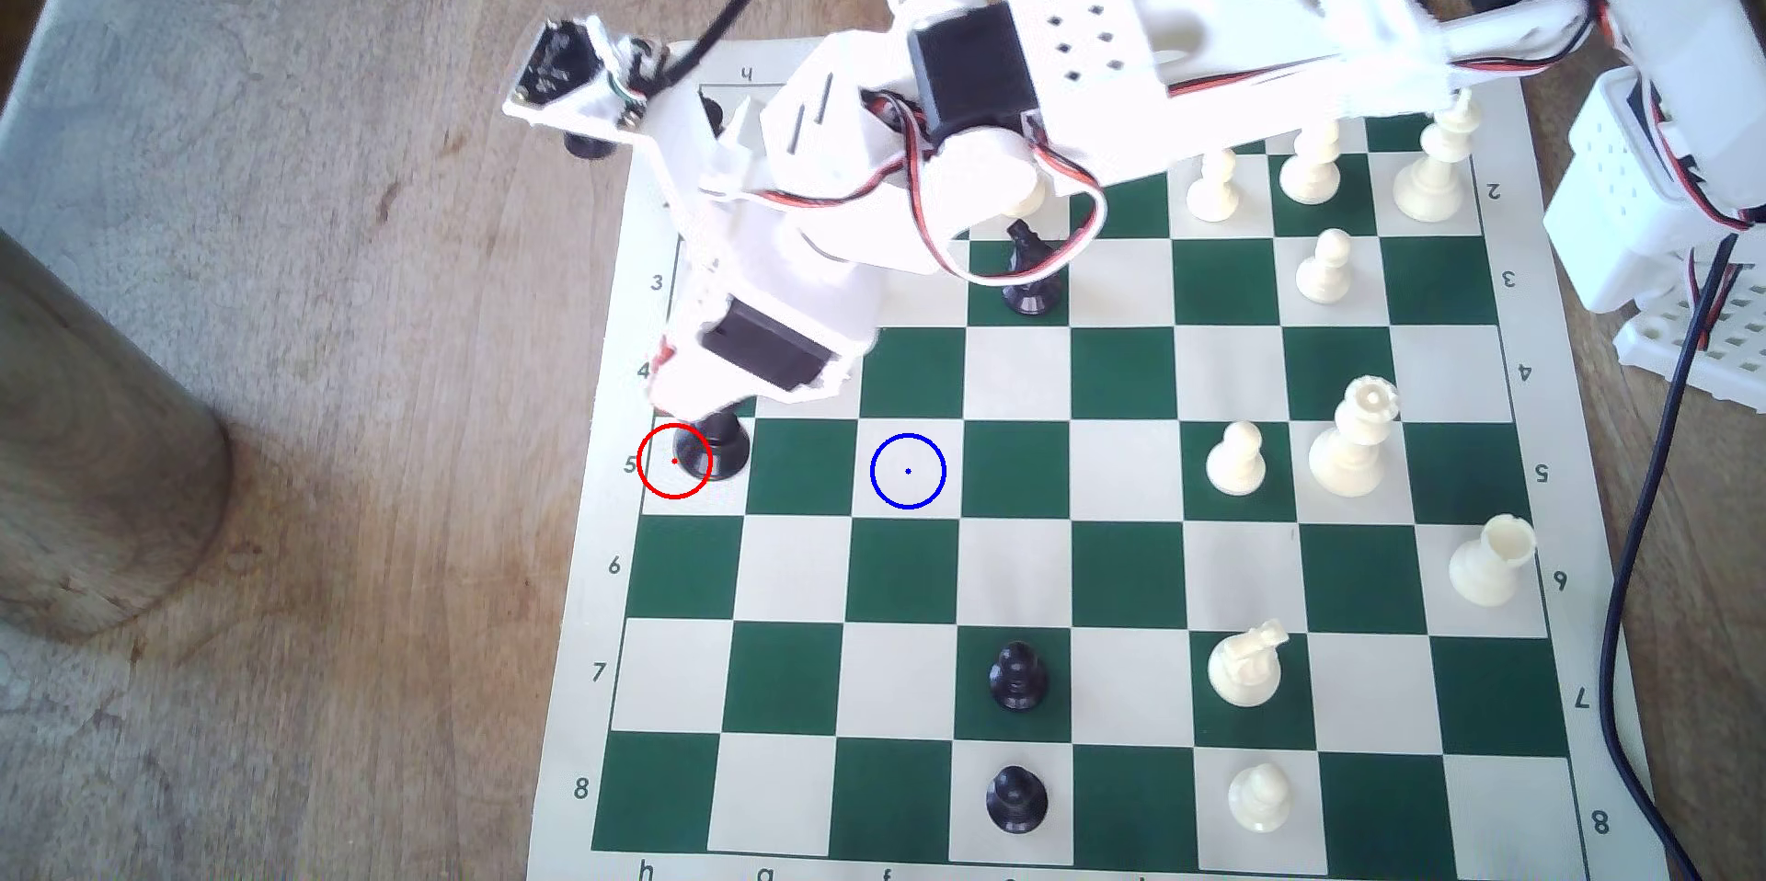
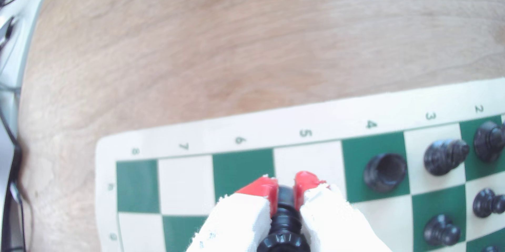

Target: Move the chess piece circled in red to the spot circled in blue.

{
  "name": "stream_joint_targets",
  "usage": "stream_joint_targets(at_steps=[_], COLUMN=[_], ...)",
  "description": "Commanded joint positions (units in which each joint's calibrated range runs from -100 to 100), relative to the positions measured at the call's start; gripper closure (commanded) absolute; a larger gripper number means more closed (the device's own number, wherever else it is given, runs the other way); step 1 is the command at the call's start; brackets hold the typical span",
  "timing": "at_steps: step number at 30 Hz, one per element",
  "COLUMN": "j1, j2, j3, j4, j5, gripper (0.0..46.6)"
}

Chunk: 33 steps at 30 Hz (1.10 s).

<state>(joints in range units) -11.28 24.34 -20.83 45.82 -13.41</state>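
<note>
I see the gripper [image 2: 285, 186] pinching the queen [image 2: 284, 215] between its red fingertips [image 2: 262, 190], just below the coronet. The queen [image 1: 721, 451] is held just above the board's [image 1: 1128, 862] h-file edge, rank 5, beside the red ring [image 1: 675, 461], well apart from the blue ring [image 1: 908, 471].

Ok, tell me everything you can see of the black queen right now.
The black queen looks like glossy black plastic: notched coronet, ribbed slim neck, wide round base. It hangs just above the cream row-5 edge square, beside the red circle's centre. The pincer grips its neck between red fingertips, one on each side.
</note>
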Motion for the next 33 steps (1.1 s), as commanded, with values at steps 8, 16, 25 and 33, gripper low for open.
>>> stream_joint_targets(at_steps=[8,16,25,33], j1=[-1.97,-0.64,0.37,0.22], j2=[-20.18,-17.38,-14.75,-12.63], j3=[17.39,22.19,22.55,23.64], j4=[-1.92,-4.29,-4.54,-4.38], j5=[0.15,0.44,1.03,1.42], gripper=[46.4,46.4,46.4,46.4])
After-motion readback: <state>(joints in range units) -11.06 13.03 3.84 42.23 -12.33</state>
